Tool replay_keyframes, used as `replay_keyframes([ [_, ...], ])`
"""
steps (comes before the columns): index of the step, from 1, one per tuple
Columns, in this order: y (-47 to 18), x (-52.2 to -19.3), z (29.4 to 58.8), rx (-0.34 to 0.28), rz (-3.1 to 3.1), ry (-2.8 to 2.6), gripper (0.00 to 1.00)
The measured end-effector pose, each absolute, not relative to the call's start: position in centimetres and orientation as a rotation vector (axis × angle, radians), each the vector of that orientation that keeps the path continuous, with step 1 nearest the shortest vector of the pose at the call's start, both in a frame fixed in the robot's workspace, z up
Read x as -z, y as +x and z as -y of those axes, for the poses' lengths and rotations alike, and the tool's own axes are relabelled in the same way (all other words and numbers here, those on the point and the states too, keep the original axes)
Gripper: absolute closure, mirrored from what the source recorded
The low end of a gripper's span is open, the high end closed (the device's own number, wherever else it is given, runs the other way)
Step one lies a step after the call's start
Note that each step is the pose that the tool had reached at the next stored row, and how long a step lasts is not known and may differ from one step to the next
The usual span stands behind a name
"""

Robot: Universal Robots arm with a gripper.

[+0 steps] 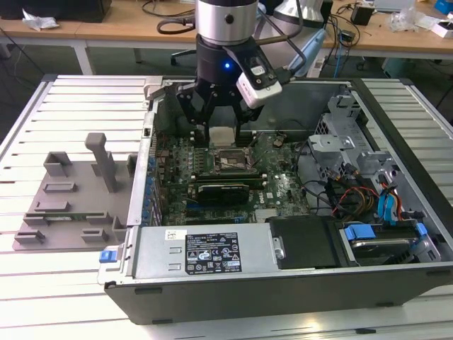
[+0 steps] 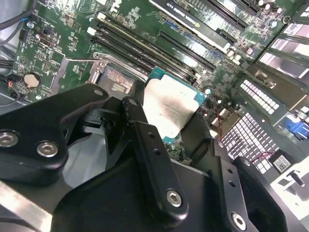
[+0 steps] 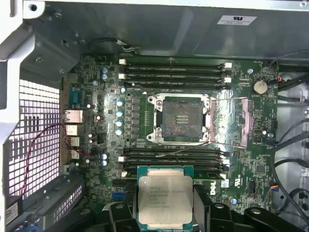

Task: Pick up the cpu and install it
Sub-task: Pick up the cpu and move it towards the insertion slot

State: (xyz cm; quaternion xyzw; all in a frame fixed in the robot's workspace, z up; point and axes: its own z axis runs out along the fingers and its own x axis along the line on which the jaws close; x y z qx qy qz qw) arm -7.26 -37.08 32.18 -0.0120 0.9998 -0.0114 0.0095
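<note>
Exterior view: gripper (image 1: 221, 136) is hanging inside the open computer case (image 1: 233, 297), fingers pressed in on two opposite edges of the cpu (image 1: 221, 137). The cpu is sitting flat between them, metal plate up, clear of the motherboard (image 1: 279, 188). The grey fixture tray (image 1: 71, 191) is sitting well apart, at the exterior view's left.

First wrist view: cpu (image 3: 165, 195) is showing over the memory slots (image 3: 174, 162) beside the cpu socket (image 3: 182, 118), not over the socket itself. Camera angle may be exaggerating that offset. The socket is lying open with contacts exposed and the load plate (image 3: 232, 121) folded out to one side.

Second wrist view: fingers (image 2: 145, 133) are gripping only the chip's rim, and the cpu (image 2: 171, 104) is looking level, no visible tilt.

My read on doing this step well:
- Centring the chip square over the socket frame while it is raised. No sliding across the contacts, they're likely fragile.
- Matching the chip's orientation to the socket keying. I can't make out the notches or corner mark here.
- Holding the chip level, since a tilted corner could dig into the contacts.
- Keeping the fingers clear of the load plate and the memory slots on both sides of the socket.
- Keeping grip light, edges only, and not forcing anything downward.
</note>
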Motion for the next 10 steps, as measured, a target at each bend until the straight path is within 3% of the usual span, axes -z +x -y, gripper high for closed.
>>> replay_keyframes([
  [10, -6.88, -31.33, 37.07, 0.036, -3.122, -0.038, 0.45],
])
